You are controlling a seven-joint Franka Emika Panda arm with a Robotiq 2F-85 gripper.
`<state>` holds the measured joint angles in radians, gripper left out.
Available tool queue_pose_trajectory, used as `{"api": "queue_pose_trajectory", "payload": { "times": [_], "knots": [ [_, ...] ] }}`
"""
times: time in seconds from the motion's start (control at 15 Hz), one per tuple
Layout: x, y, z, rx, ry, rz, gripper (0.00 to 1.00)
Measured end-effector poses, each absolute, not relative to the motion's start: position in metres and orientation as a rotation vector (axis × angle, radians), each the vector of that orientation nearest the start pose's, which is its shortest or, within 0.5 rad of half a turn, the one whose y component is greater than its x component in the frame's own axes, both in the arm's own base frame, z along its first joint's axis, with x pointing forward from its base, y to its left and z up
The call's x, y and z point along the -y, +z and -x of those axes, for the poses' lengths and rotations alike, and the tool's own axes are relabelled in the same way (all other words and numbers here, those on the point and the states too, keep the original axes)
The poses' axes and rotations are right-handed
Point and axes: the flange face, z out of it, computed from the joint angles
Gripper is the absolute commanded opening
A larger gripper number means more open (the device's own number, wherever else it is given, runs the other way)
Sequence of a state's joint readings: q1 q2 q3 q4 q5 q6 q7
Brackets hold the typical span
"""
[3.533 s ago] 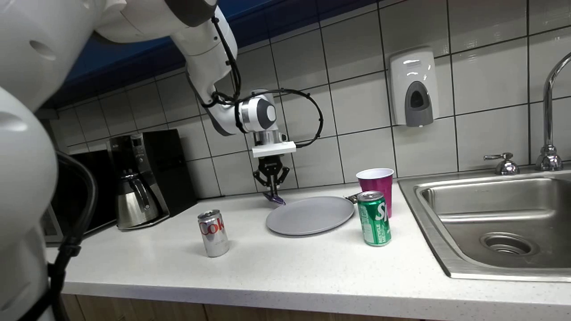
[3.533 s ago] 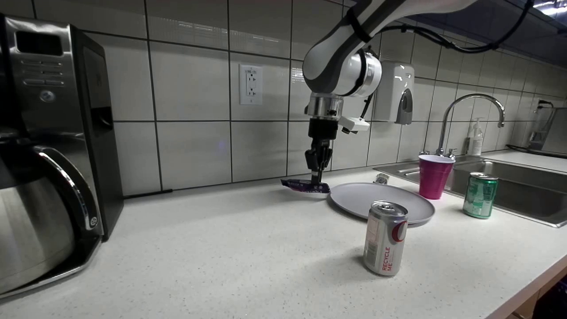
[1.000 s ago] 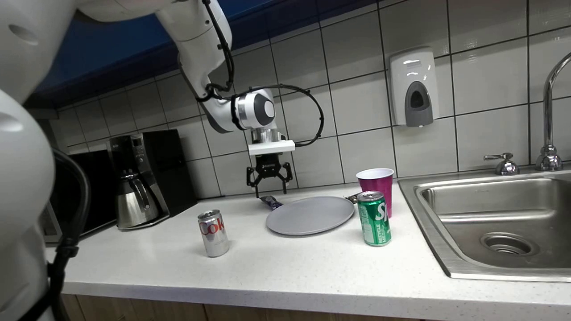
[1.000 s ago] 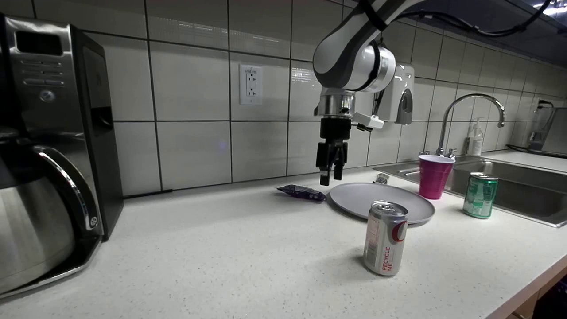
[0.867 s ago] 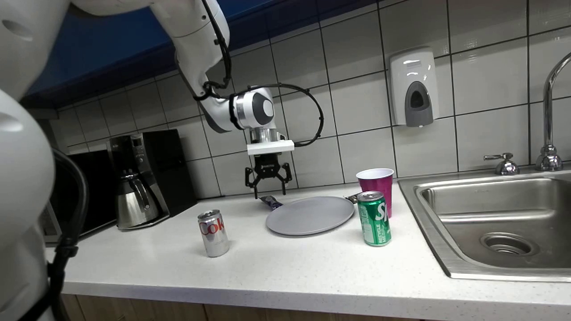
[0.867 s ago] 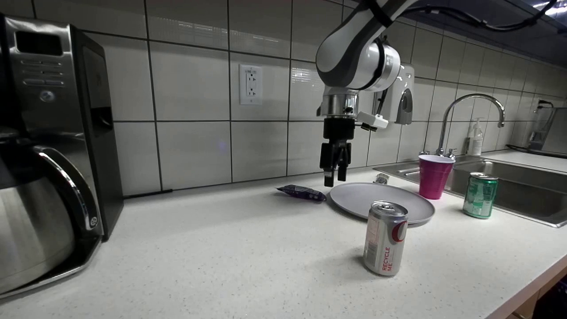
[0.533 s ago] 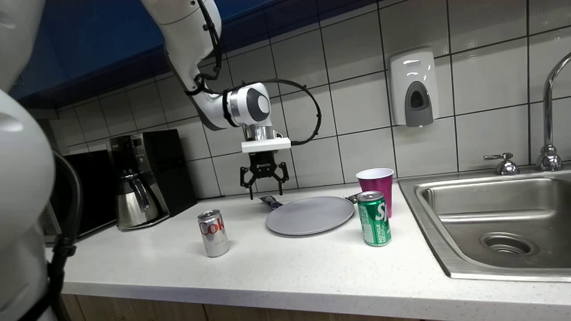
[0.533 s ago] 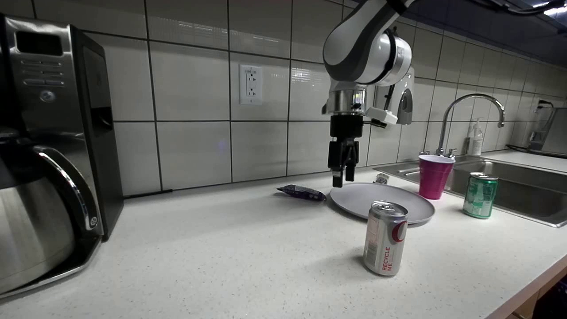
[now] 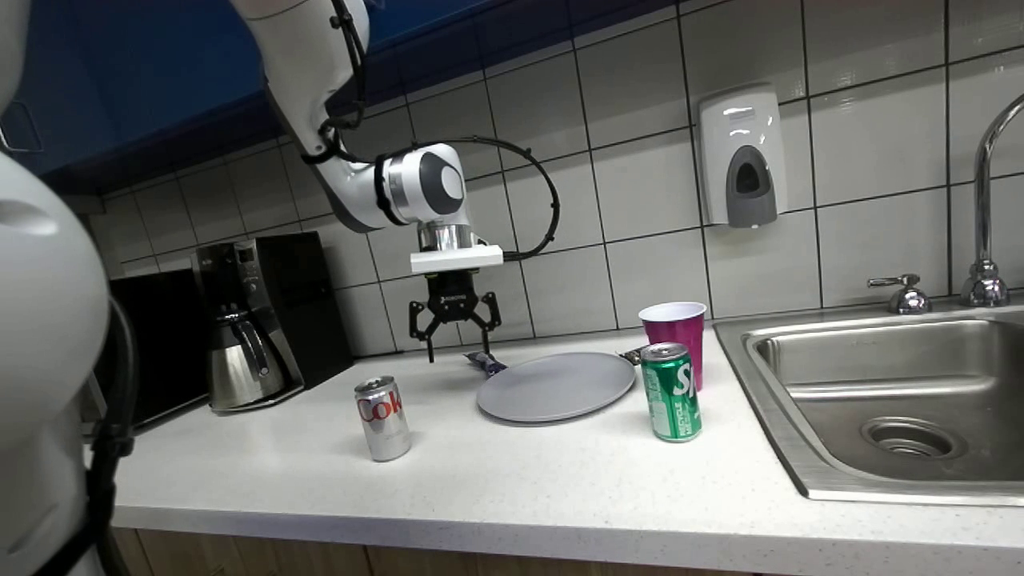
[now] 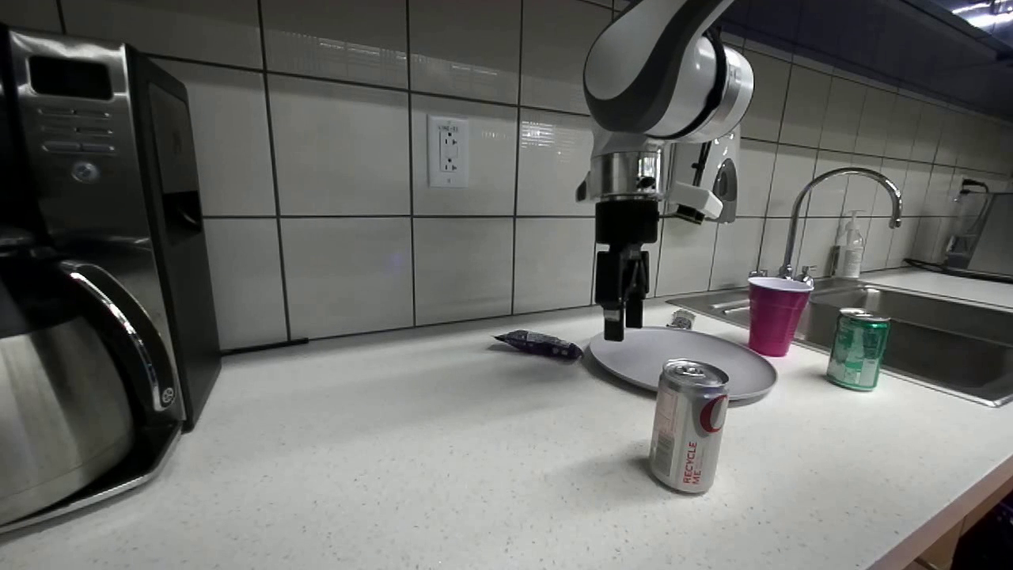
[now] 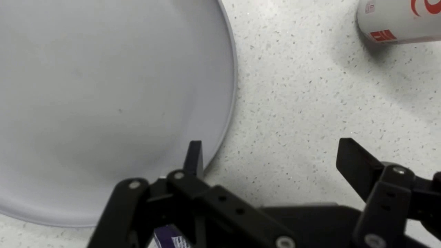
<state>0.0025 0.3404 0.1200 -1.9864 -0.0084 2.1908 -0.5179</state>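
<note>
My gripper stands open above the counter, its fingers pointing down with nothing between them. In the wrist view one fingertip overlaps the edge of the grey plate; the other is over bare counter. The dark purple packet lies on the counter beside the plate, and only a corner of the packet shows behind the gripper's linkage in the wrist view. A silver Diet Coke can stands upright, apart from the gripper; part of this can shows at the wrist view's top right.
A green Sprite can and a magenta cup stand between plate and sink. A small silvery item lies behind the plate. The coffee maker stands near the tiled wall, which carries a soap dispenser.
Earlier the gripper was shut on the purple packet; it has let go, and the packet lies on the counter. Since then the open gripper has moved away from the packet and the wall.
</note>
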Motion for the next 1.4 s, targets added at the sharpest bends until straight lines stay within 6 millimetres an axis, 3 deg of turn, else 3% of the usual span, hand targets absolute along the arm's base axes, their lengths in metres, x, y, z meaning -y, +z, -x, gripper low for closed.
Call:
{"api": "queue_pose_trajectory", "payload": {
  "times": [0.6, 1.4],
  "knots": [
    [-0.089, 0.285, -0.564, 0.997, 0.212, 2.932, 1.00],
    [-0.128, 0.278, -0.553, 1.058, 0.192, 3.003, 1.00]
  ]
}}
